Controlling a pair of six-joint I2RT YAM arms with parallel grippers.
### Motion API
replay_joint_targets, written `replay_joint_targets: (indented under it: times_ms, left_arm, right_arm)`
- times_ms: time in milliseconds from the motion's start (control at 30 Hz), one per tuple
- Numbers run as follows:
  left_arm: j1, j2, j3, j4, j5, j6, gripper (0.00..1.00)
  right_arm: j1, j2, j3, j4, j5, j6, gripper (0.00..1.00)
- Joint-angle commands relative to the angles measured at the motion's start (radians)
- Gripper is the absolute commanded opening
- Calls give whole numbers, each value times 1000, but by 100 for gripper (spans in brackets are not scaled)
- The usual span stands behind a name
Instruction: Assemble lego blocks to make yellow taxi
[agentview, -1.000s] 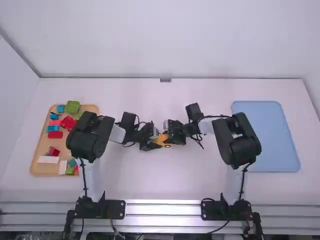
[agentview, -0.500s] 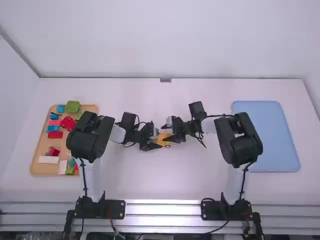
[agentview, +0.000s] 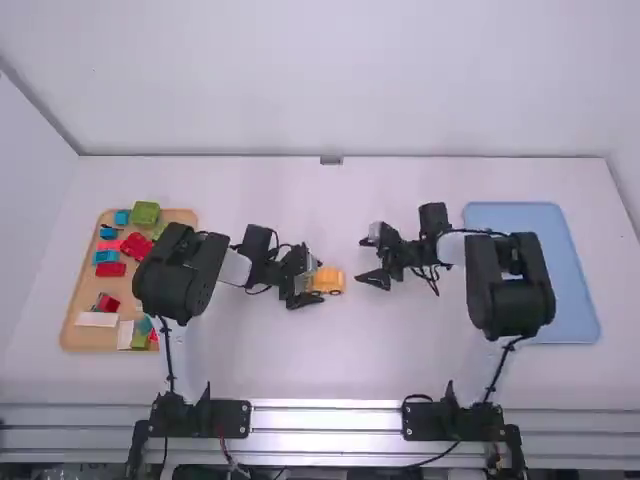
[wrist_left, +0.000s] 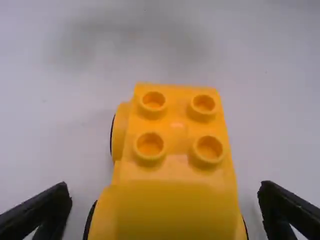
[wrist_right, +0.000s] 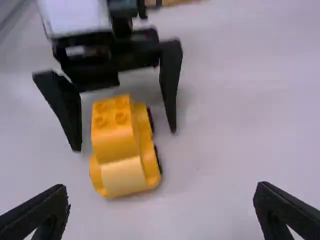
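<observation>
A yellow toy car (agentview: 328, 281) with dark wheels stands on the table at the middle. My left gripper (agentview: 312, 283) is around its left end, and in the left wrist view the open left gripper (wrist_left: 165, 207) has a finger on each side of the car (wrist_left: 175, 200), apart from it. Studs show on the car's top. To the right of the car, with a gap between, my right gripper (agentview: 367, 262) is open over the table; the right wrist view has the right gripper (wrist_right: 160, 207) holding nothing, and the car (wrist_right: 122, 150) lies beyond its fingers.
A wooden tray (agentview: 75, 338) with red, green, blue and white blocks lies at the far left, beside the left arm. A flat blue tray (agentview: 550, 270) is at the right, partly under the right arm.
My right gripper has drawn back to the right, away from the car, leaving its right end uncovered. The left arm has kept still.
</observation>
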Motion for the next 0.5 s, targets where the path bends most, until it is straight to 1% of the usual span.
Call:
replay_joint_targets:
  times_ms: [0, 67, 167, 233, 333, 367, 400, 467]
  left_arm:
    - [-8, -24, 5, -64, -84, -4, 99]
    - [-8, -56, 18, -124, -118, -6, 99]
    - [-8, -122, 55, -259, -180, -5, 99]
    - [-8, -193, 92, -391, -225, -5, 99]
    - [-7, -279, 161, -583, -301, -5, 99]
    - [-7, -293, 174, -616, -317, -5, 99]
    - [-7, -334, 217, -716, -366, -5, 99]
    - [-7, -381, 265, -821, -420, -5, 99]
  right_arm:
    - [23, -21, -62, 58, 93, 56, 98]
    - [35, -21, -103, 140, 106, 96, 98]
    - [56, -20, -163, 274, 129, 172, 98]
    - [76, -16, -192, 351, 123, 194, 98]
    - [105, 5, -200, 417, 121, 224, 98]
    - [110, 9, -200, 427, 120, 234, 98]
    - [124, 27, -192, 446, 115, 254, 98]
    - [143, 56, -166, 448, 104, 257, 98]
